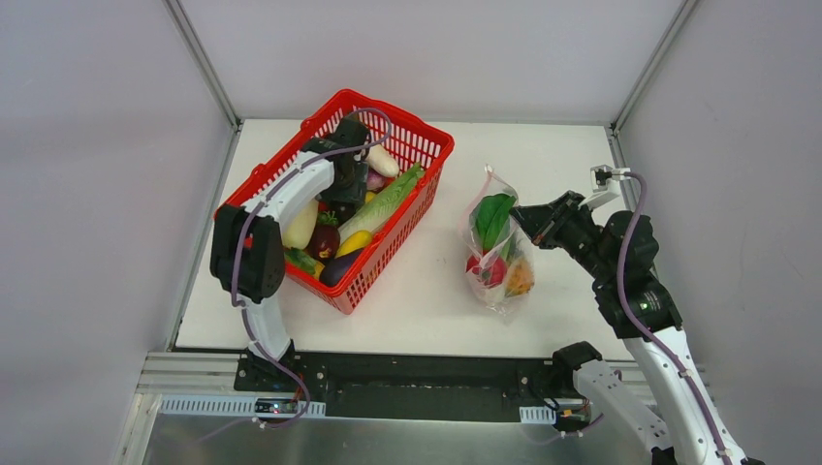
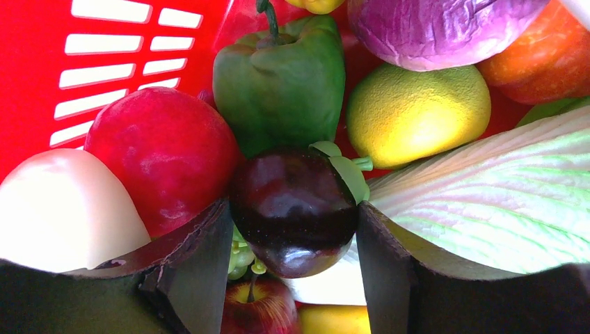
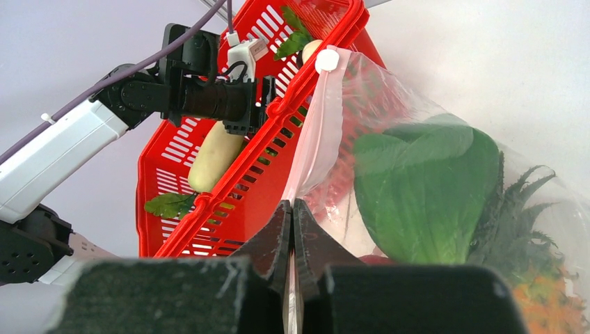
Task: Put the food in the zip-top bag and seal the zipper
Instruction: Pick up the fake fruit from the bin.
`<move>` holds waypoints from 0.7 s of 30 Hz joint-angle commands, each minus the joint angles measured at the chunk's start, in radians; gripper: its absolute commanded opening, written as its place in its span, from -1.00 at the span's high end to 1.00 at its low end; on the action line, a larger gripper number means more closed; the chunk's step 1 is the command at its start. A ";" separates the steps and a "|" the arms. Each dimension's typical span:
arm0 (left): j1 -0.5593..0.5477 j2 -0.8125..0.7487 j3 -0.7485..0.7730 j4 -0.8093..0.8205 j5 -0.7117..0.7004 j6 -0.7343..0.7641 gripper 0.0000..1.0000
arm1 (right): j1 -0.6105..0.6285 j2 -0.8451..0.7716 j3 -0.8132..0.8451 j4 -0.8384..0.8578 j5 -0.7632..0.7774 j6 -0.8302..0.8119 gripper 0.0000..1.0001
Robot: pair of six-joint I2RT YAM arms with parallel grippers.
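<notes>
My left gripper (image 2: 293,209) reaches down into the red basket (image 1: 393,108), its fingers pressed against both sides of a dark purple mangosteen (image 2: 292,184). The clear zip-top bag (image 1: 499,247) lies on the table to the basket's right. It holds a green leafy vegetable (image 1: 492,218), a red fruit (image 1: 488,269) and an orange pineapple (image 1: 521,278). My right gripper (image 3: 293,205) is shut on the bag's mouth edge, where the pink zipper (image 3: 321,132) runs up from its fingertips to a white slider (image 3: 326,61). The mouth gapes toward the basket.
Packed around the mangosteen are a green pepper (image 2: 278,76), a yellow lemon (image 2: 410,111), a red fruit (image 2: 163,153), a purple cabbage (image 2: 431,28), a white radish (image 2: 56,209), a pale cabbage leaf (image 2: 501,202) and an apple (image 2: 254,306). Grey walls enclose the white table (image 1: 426,300).
</notes>
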 commanded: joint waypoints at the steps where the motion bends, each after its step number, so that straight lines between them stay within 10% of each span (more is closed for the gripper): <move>1: 0.006 -0.085 -0.042 -0.020 0.039 -0.010 0.62 | 0.000 -0.006 0.021 0.066 -0.014 -0.011 1.00; 21: -0.003 -0.518 -0.106 0.084 0.238 -0.072 0.81 | -0.001 0.011 0.008 0.096 -0.021 0.010 1.00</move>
